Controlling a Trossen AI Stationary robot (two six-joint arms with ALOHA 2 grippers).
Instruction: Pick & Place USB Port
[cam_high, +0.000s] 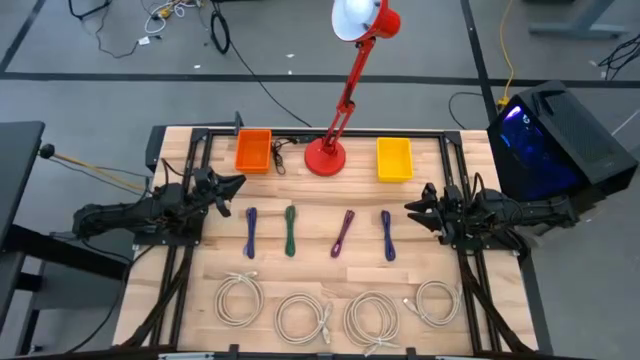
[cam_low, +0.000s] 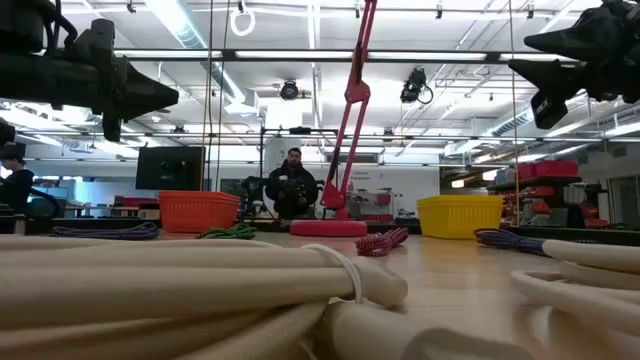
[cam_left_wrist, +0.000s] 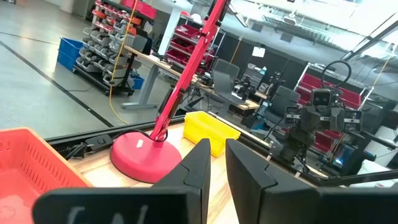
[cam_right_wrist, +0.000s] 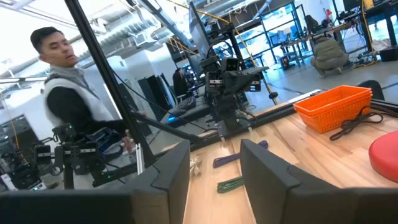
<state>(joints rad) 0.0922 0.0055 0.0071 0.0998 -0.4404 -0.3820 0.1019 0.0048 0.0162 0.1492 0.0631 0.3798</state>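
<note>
Evidently no cable was held yet: the left gripper (cam_high: 236, 182), jaws narrowly parted and empty, hovered near the bench's left edge, nearest the blue cable (cam_high: 250, 232), whose long axis ran front-to-back, while the right gripper (cam_high: 410, 206) waited open.

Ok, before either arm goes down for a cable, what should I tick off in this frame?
1. Left pincer empty, raised off the table: ok.
2. Right pincer open, empty: ok.
3. Four short cables in a row, from the blue cable to the far blue cable, lying apart: ok.
4. Orange bin and yellow bin empty: ok.
5. Red lamp stands between the bins, clear of both arms: ok.
6. Which cable is the target: cannot tell.
</note>
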